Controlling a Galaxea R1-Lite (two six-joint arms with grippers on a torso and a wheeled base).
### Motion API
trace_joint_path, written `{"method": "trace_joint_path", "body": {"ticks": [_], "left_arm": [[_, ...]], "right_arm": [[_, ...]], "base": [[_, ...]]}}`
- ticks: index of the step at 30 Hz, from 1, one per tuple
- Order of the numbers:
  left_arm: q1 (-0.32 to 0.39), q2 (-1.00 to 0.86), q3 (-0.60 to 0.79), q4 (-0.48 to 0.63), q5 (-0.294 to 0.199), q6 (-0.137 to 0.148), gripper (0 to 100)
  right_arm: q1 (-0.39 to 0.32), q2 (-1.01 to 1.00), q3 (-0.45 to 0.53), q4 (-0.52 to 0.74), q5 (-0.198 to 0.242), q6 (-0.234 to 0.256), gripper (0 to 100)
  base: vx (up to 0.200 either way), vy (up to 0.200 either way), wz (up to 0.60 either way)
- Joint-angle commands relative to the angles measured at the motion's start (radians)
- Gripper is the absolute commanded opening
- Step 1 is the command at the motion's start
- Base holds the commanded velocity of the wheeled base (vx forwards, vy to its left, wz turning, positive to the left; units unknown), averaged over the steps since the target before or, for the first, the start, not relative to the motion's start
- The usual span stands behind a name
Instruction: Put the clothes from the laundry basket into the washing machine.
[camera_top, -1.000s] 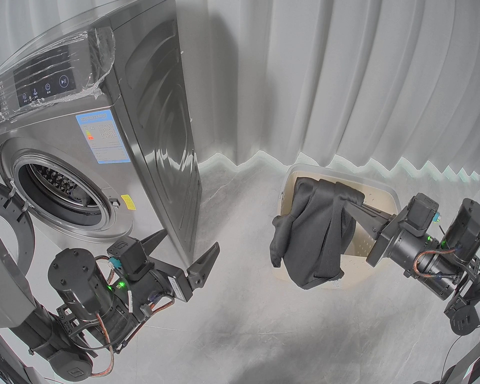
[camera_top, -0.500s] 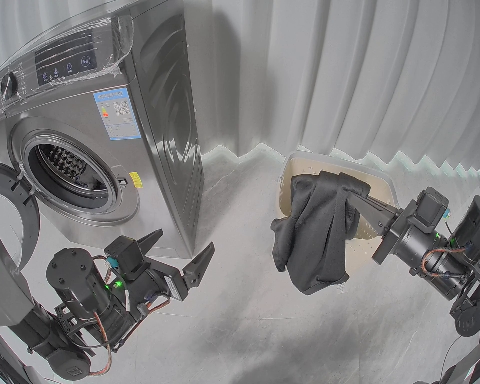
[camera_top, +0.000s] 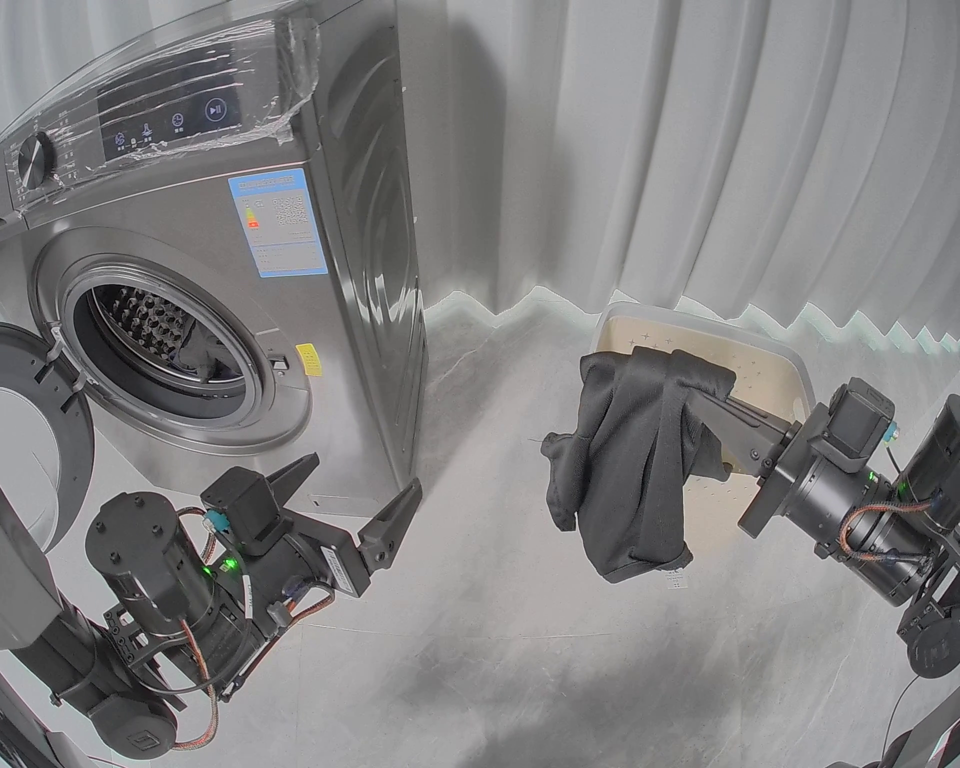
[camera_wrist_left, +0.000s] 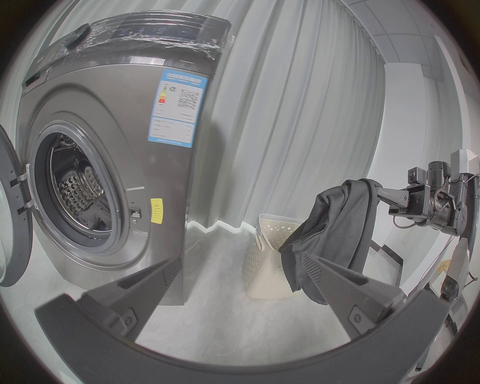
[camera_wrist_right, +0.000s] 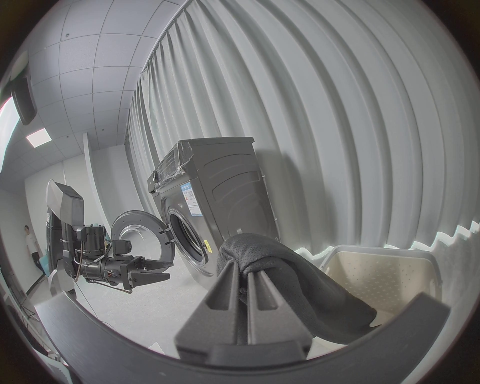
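The silver washing machine (camera_top: 300, 230) stands at the left with its round door (camera_top: 40, 440) swung open. A dark item lies inside the drum (camera_top: 165, 345). My right gripper (camera_top: 708, 402) is shut on a dark grey garment (camera_top: 630, 460), which hangs over the near rim of the cream laundry basket (camera_top: 770, 360). In the right wrist view the fingers (camera_wrist_right: 227, 285) pinch the garment (camera_wrist_right: 305, 295) in front of the basket (camera_wrist_right: 395, 270). My left gripper (camera_top: 350, 485) hangs open and empty below the washer's front corner. The left wrist view shows the drum (camera_wrist_left: 80, 190) and the garment (camera_wrist_left: 340, 225).
White curtains (camera_top: 720, 150) close off the back behind the washer and the basket. Bare grey floor (camera_top: 500, 620) lies between the washer and the basket. The open door juts out at the washer's left.
The whole head view has shifted, so more of the washer's front shows now. The right gripper keeps its hold on the garment, and the left gripper stays open.
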Motion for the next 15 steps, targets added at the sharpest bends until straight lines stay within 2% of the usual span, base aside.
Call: {"method": "trace_joint_path", "body": {"ticks": [1, 15], "left_arm": [[-0.002, -0.002, 0.003, -0.001, 0.000, 0.000, 100], [-0.002, -0.002, 0.010, -0.002, 0.000, 0.000, 100]], "right_arm": [[0.002, 0.006, -0.001, -0.001, 0.000, 0.000, 0], [0.047, 0.013, -0.006, -0.004, 0.000, 0.003, 0]], "base": [[0.000, 0.200, 0.00], [0.000, 0.200, 0.00]]}}
